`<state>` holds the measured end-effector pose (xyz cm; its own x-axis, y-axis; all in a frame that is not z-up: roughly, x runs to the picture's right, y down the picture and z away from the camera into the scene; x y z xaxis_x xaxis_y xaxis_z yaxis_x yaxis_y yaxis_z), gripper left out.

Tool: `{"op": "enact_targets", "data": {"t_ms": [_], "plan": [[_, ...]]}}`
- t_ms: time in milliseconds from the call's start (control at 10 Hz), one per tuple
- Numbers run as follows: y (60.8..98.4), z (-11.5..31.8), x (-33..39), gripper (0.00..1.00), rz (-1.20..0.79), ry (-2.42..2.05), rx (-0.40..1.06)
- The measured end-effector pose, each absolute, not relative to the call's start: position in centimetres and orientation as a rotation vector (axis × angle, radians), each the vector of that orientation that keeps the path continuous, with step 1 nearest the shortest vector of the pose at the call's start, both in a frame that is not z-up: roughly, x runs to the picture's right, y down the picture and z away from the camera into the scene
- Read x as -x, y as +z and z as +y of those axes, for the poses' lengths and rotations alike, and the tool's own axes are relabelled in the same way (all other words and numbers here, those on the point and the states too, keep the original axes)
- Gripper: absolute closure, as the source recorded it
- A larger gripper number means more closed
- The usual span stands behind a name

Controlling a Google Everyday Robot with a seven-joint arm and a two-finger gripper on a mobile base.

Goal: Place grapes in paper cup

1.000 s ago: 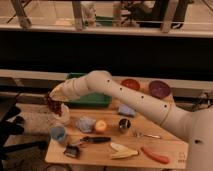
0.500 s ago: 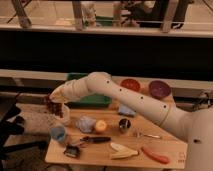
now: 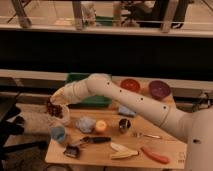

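My gripper (image 3: 56, 103) hangs at the left end of the wooden table (image 3: 165, 142), at the end of the white arm (image 3: 130, 100) reaching from the right. The dark reddish-purple grapes (image 3: 53, 108) are at the gripper, at the left side of the mouth of the white paper cup (image 3: 63, 116), which stands upright near the table's left edge. Whether the grapes touch the cup's rim I cannot tell. The light blue cup (image 3: 58, 133) stands just in front of the paper cup.
A green bin (image 3: 92, 99) sits behind the arm. A red bowl (image 3: 130, 85) and a purple bowl (image 3: 159, 89) are at the back right. A small dark metal cup (image 3: 124, 125), an orange (image 3: 101, 126), a banana (image 3: 123, 151), a carrot (image 3: 155, 155) and a black tool (image 3: 82, 144) lie on the table.
The gripper with the grapes has barely moved.
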<state>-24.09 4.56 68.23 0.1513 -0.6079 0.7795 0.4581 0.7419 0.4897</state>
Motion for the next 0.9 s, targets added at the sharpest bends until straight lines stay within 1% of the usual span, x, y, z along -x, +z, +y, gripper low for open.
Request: {"op": "enact_targets", "data": {"t_ms": [900], "plan": [[70.9,5.3,22.6,1.0,-1.177,-0.76,-0.084]]}}
